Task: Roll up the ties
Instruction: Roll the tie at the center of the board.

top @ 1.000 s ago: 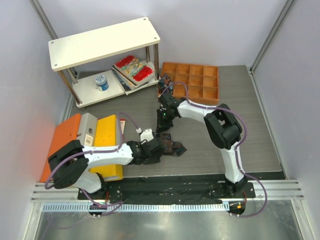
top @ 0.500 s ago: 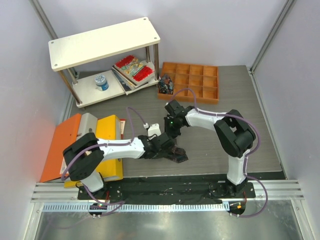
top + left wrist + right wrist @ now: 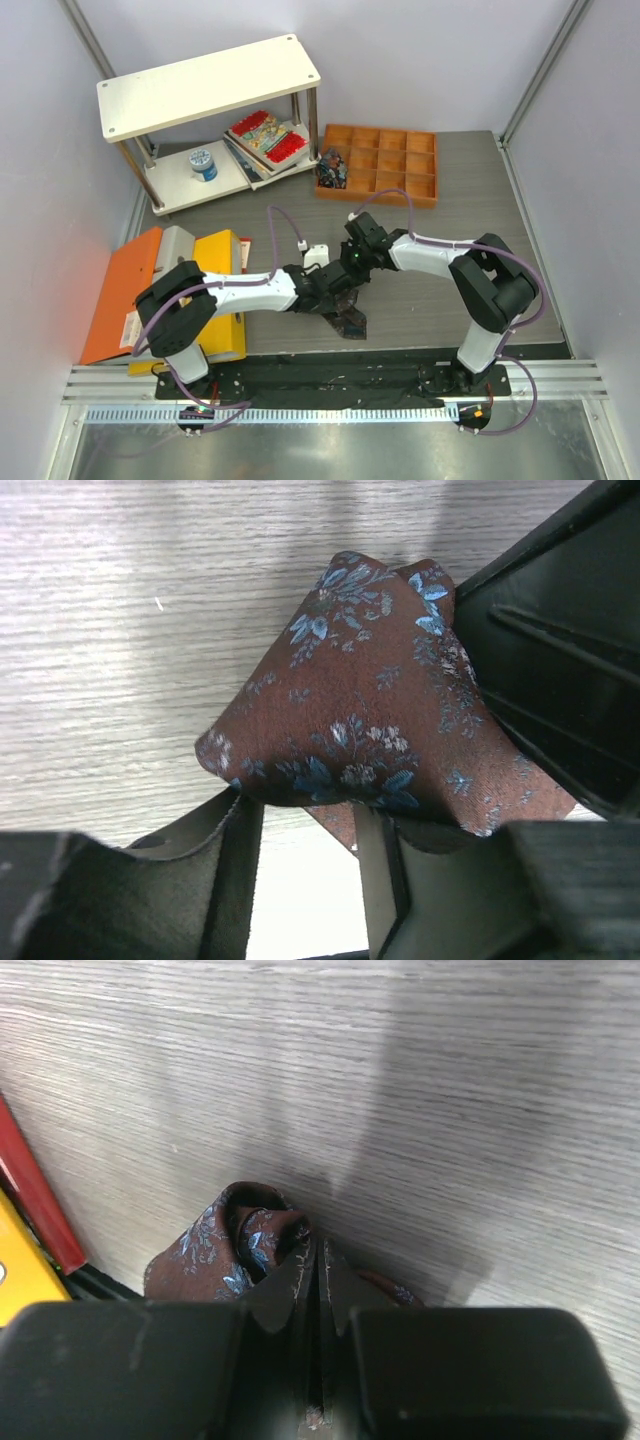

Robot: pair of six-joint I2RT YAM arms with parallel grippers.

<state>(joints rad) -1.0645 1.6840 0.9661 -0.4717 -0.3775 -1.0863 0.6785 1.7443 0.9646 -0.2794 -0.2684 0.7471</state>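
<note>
A dark maroon tie with blue flowers (image 3: 347,303) lies bunched on the grey table, its tail (image 3: 353,323) pointing toward the near edge. My right gripper (image 3: 351,272) stands over its far side. In the right wrist view the fingers (image 3: 300,1280) are pressed together on a fold of the tie, with the rolled end (image 3: 240,1240) just to their left. My left gripper (image 3: 325,291) reaches in from the left. In the left wrist view it (image 3: 305,815) is open, and the tie's roll (image 3: 370,720) rests against its fingertips. The right gripper's black body (image 3: 560,670) is at the right.
An orange compartment tray (image 3: 398,160) with small items in its left cell (image 3: 331,168) sits at the back. A white shelf (image 3: 208,85) holds books (image 3: 266,136) and a blue and white tub. Orange and yellow boxes (image 3: 215,270) lie at the left. A black mat (image 3: 340,382) runs along the near edge.
The right gripper has moved right and toward the near edge with the tie. The left arm has stretched out further. The tie is more bunched, with its tail pointing nearer.
</note>
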